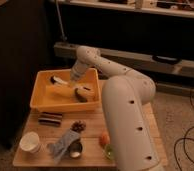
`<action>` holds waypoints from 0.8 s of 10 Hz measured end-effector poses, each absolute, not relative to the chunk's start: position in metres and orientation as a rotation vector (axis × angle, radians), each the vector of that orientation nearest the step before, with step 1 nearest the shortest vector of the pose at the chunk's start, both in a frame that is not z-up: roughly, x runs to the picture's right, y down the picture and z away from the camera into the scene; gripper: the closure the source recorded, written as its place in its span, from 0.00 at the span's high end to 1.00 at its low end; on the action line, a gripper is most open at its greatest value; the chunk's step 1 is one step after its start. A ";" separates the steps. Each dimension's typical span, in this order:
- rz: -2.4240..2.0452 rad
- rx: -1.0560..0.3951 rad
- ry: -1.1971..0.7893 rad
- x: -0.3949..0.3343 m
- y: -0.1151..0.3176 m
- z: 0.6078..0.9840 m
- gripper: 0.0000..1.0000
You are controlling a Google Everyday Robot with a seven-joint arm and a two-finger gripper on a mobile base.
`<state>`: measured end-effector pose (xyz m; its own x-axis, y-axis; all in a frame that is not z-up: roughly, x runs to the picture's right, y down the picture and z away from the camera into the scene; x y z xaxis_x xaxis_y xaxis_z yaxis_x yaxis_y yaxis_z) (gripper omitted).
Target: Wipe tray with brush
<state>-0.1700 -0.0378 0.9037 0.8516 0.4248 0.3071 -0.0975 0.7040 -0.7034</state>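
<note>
The yellow-orange tray [39,95] stands at the back left of the small wooden table [92,125]. My gripper [74,80] reaches down into the tray from the back right and is shut on the brush [65,83]. The brush's white handle runs slantwise across the tray. Its dark tip [54,78] points to the back left, and its white-and-black head [82,95] rests near the tray's right side. My white arm [125,115] arches over the right half of the table.
In front of the tray lie a dark rectangular block [50,119], a white cup [30,141], a grey cloth [62,142], a small dark cluster [79,126], an orange fruit [104,139] and a green fruit [109,151]. A dark cabinet stands at the left.
</note>
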 end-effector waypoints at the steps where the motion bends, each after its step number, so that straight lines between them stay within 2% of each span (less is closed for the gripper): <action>1: 0.297 -0.736 -0.488 -0.181 -0.042 0.904 0.00; 4: 0.247 -0.726 -0.535 -0.223 -0.052 0.887 0.00; 8: 0.170 -0.739 -0.555 -0.236 -0.026 0.858 0.00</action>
<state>-0.2362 -0.0258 0.8580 0.8437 0.3368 0.4181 0.0439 0.7329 -0.6789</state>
